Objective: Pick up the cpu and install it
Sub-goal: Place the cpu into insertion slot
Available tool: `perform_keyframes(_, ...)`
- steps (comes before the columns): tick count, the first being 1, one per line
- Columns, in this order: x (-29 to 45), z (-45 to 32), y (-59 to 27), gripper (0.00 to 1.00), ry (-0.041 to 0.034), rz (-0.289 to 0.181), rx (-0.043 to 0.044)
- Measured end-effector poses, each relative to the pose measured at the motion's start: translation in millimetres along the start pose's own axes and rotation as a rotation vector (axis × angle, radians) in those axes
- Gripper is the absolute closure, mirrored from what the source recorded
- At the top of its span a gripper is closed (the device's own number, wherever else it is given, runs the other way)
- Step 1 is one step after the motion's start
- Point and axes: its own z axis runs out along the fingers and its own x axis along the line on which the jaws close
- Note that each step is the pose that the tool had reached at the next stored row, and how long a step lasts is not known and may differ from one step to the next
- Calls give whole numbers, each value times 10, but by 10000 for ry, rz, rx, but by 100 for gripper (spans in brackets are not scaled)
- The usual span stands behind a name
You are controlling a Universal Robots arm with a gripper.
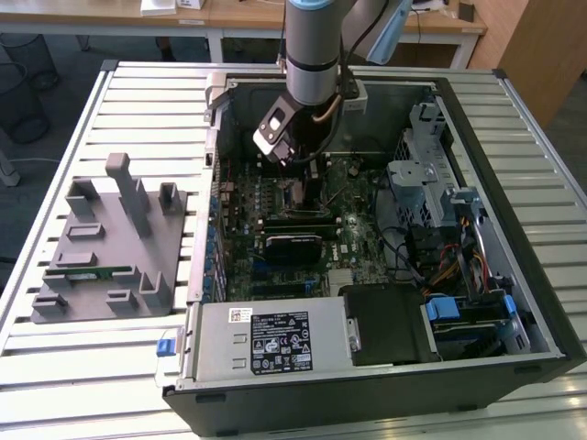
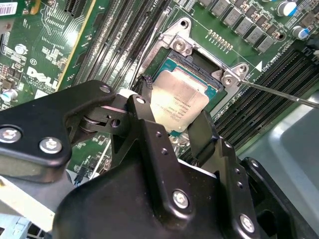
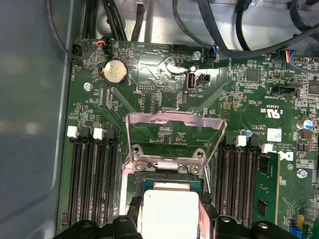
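The cpu (image 2: 180, 101) is a small square chip with a pale silver top, and my gripper (image 2: 174, 113) is shut on it, one black finger (image 2: 141, 115) on each side. It hangs just over the open socket (image 2: 197, 63) on the green motherboard (image 1: 353, 206), slightly tilted. In the first wrist view the cpu (image 3: 169, 213) sits between the fingertips of my gripper (image 3: 170, 215), above the socket (image 3: 169, 180), whose metal load plate (image 3: 174, 124) stands flipped up. In the exterior view my gripper (image 1: 308, 181) reaches down into the open computer case (image 1: 541, 302).
A grey plastic fixture (image 1: 105, 243) with a green memory stick (image 1: 89, 272) lies on the slatted table at the exterior view's left. Memory slots (image 3: 92, 174) flank the socket. The thin socket lever (image 2: 279, 93) sticks out sideways. Cables and a drive cage (image 1: 426, 174) crowd the case's right side.
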Motion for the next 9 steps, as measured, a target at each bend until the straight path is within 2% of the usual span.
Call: perform_keyframes(9, 43, 41, -9, 46, 0, 14, 0)
